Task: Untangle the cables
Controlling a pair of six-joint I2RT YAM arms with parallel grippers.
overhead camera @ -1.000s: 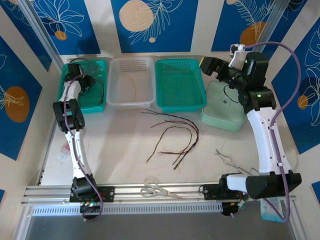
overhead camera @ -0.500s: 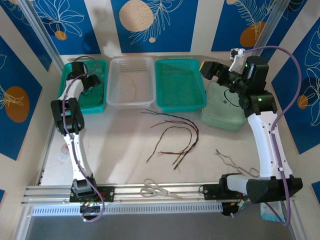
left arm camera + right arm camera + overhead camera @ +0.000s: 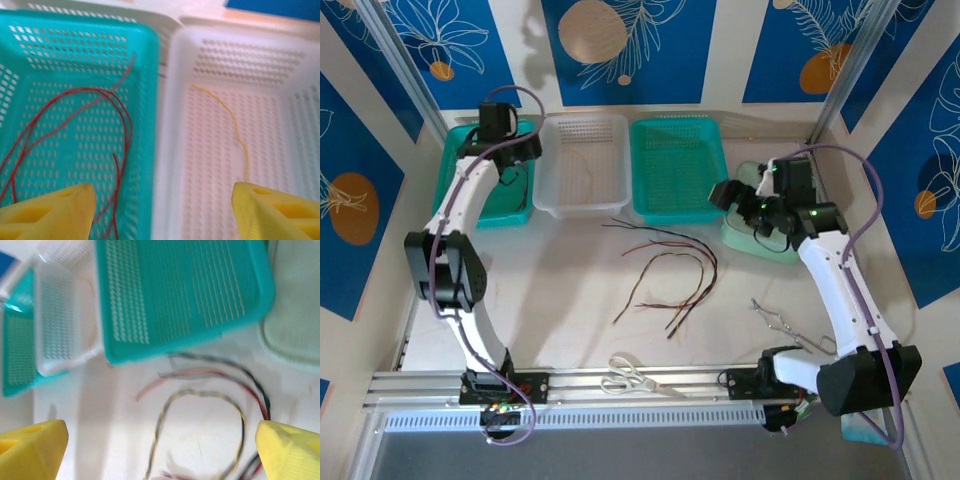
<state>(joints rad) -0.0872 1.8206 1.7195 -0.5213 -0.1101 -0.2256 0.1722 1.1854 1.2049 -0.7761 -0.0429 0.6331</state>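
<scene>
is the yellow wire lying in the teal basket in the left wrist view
No, the yellow wire lies in the white basket, while the teal basket beside it holds red wires.

The room is bright, and the light seems to come from above. The table (image 3: 550,300) looks pale and a bit washed out, with soft grey shadows near the arms. A faint shadow lies on the back wall (image 3: 535,50). From the right wrist everything is smeared, so the cables (image 3: 205,393) look fuzzy. From the left wrist the teal basket (image 3: 75,60) and the white basket (image 3: 260,100) look a little soft, and of the 2 the white glows brightest.
</scene>
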